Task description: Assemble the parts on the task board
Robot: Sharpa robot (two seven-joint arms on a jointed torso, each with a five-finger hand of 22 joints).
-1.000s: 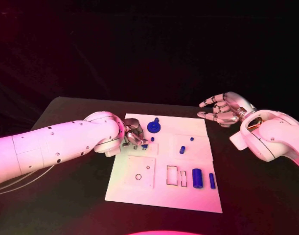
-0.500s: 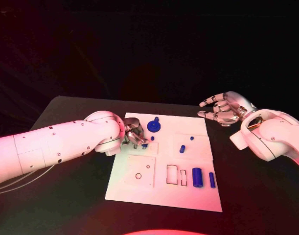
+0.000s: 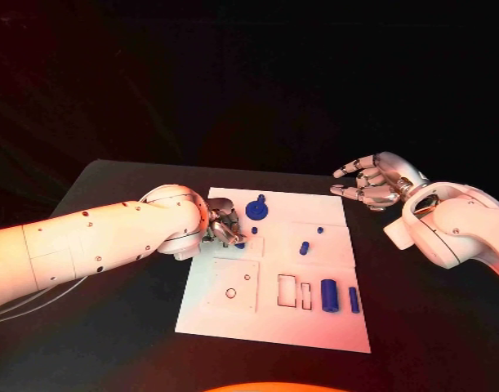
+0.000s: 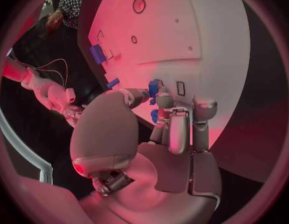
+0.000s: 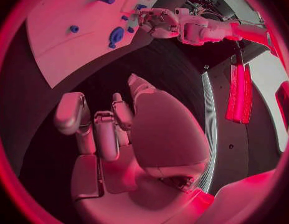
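left robot hand [image 3: 224, 224] pinching a small blue part [image 3: 240, 243] over task board [image 3: 267, 322] | right robot hand [image 3: 373, 181] hovering beside board, fingers spread, holding nothing

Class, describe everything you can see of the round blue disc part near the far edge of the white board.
The round blue disc looks like smooth plastic, a flat wheel with a short blue stub sticking out from its far side. It lies on the white board close to the far edge, left of the middle. The left hand is just beside it, with its fingers at a smaller blue piece; whether it touches the disc cannot be told.
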